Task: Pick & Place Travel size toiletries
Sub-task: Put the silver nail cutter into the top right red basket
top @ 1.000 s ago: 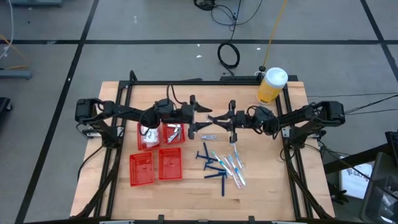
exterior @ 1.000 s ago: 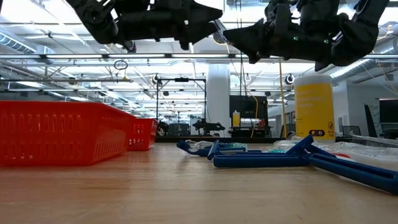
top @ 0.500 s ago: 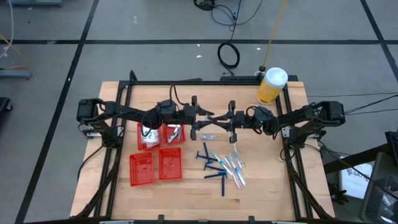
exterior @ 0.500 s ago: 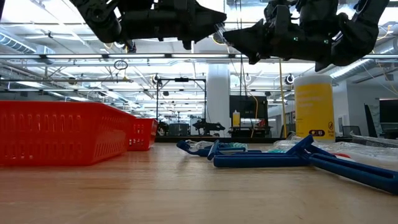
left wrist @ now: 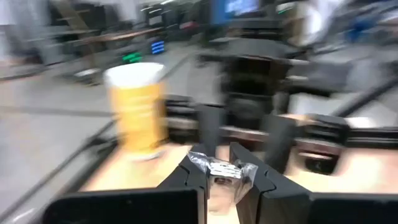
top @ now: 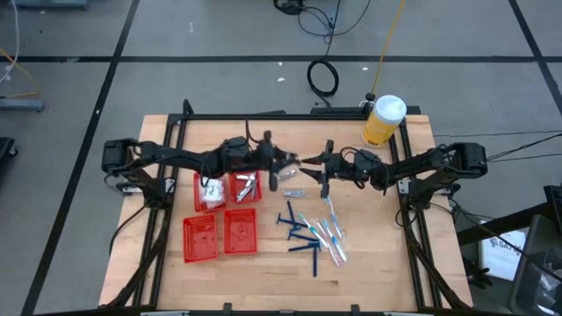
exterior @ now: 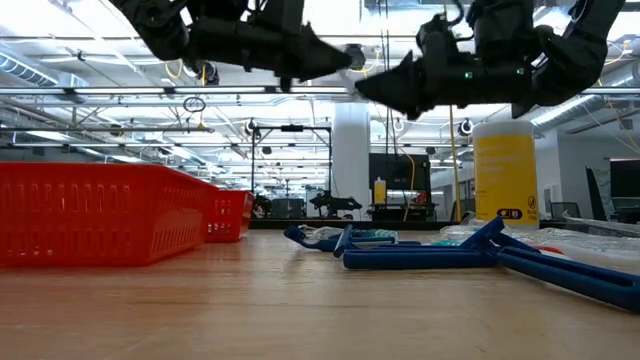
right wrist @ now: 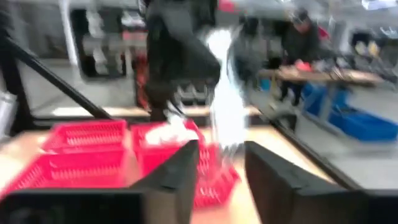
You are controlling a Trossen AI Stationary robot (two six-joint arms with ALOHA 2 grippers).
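The left gripper (left wrist: 222,180) is pinched narrow on a small silver packet (left wrist: 219,170), crinkled foil that sits between its two dark fingers (left wrist: 186,179) and pokes out past their tips. In the high view this gripper (top: 290,161) hangs above the middle of the table (top: 386,272), tip to tip with the right gripper (top: 309,166), which meets it from the other side.

The right gripper (right wrist: 221,165) has its fingers (right wrist: 180,171) apart, with a clear gap between them, and nothing sits in that gap; the pale packet (right wrist: 225,112) hangs just ahead of it, held from the far side by the left arm (the view is blurred, so whether the right fingertips touch it I cannot tell).

Seen from table height, both grippers are well above the surface. Below them lie the other toiletries: dark blue razors (top: 300,235) and wrapped toothbrushes (top: 331,233) towards the right front of the table, and small silver nail clippers near the middle. Four red baskets (top: 221,230) sit left of the middle, the two rear ones already holding items.
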